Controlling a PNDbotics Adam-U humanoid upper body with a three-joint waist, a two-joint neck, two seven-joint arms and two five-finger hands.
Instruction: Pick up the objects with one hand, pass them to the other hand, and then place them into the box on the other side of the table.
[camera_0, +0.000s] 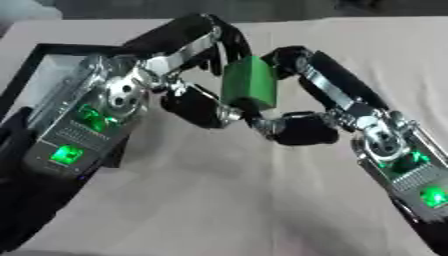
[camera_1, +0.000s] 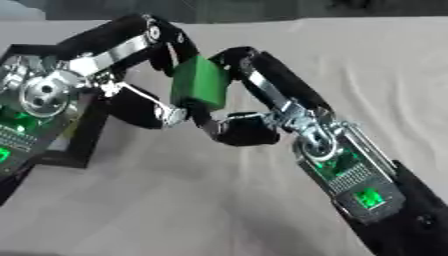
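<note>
A green block (camera_0: 249, 82) hangs above the middle of the table between my two hands. My left hand (camera_0: 188, 60) comes in from the left with its fingers curled over the block's top and left side. My right hand (camera_0: 302, 107) reaches in from the right, fingers bent round the block's right side and thumb below it. Both hands touch the block at once. The black box (camera_0: 35, 65) lies at the left edge of the table, largely hidden under my left forearm.
A beige cloth (camera_0: 227, 200) covers the table. Its far edge meets a dark floor (camera_0: 262, 7) at the top of the view.
</note>
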